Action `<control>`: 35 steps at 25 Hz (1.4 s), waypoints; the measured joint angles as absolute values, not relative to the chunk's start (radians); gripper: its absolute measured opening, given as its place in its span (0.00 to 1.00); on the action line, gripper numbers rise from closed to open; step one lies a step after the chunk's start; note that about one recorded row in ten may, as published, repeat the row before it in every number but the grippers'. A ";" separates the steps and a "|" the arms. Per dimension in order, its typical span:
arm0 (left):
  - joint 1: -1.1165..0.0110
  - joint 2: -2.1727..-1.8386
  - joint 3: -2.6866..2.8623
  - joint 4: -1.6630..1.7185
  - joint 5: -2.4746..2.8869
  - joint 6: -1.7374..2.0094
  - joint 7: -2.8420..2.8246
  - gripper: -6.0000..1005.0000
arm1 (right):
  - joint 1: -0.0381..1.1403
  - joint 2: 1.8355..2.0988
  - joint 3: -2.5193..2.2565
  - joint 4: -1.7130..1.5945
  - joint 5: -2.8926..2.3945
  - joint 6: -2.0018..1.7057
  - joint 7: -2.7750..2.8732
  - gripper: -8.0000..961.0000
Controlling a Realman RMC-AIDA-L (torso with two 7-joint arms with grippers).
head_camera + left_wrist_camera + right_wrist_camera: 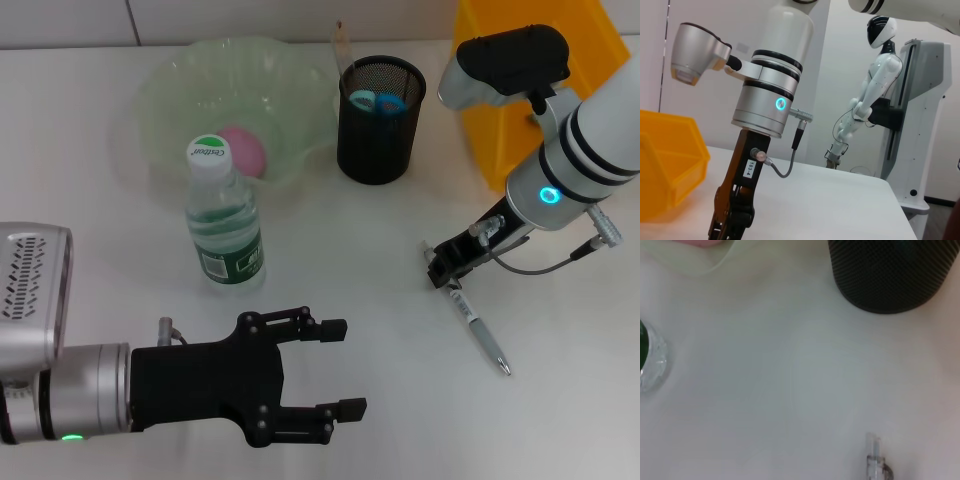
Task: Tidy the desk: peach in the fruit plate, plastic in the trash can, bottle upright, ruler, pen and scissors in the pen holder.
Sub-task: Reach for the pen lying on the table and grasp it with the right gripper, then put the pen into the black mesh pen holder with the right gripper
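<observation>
A pen (478,330) lies on the white table at the right; its end also shows in the right wrist view (873,462). My right gripper (443,267) is low over the pen's far-left end. The black mesh pen holder (380,120) holds blue-handled scissors (378,101) and a ruler (340,45). A pink peach (243,150) lies in the green fruit plate (180,80). The bottle (225,225) stands upright in front of the plate. My left gripper (335,368) is open and empty at the front left.
An orange bin (520,110) stands at the back right behind my right arm; it also shows in the left wrist view (670,165). The pen holder (890,275) and the bottle (647,357) show in the right wrist view.
</observation>
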State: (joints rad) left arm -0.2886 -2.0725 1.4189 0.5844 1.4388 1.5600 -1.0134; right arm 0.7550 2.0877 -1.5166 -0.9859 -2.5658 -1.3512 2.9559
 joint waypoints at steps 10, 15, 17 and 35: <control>-0.290 -2.072 1.419 0.584 1.440 1.560 -1.014 0.78 | 0.761 2.088 -1.517 -0.970 -2.566 -1.349 2.948 0.22; -0.289 -2.072 1.419 0.584 1.439 1.560 -1.016 0.78 | 0.749 2.088 -1.517 -1.006 -2.566 -1.349 2.944 0.18; -0.288 -2.072 1.419 0.584 1.439 1.560 -1.017 0.78 | 0.742 2.088 -1.514 -1.026 -2.566 -1.351 2.944 0.19; -0.289 -2.072 1.419 0.585 1.439 1.560 -1.017 0.78 | 0.396 2.083 -1.258 -1.487 -2.018 -1.140 2.431 0.22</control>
State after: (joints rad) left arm -0.2894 -2.0724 1.4189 0.5845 1.4388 1.5603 -1.0171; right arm 0.3961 2.0831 -1.2581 -1.4870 -2.0182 -1.1402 2.4315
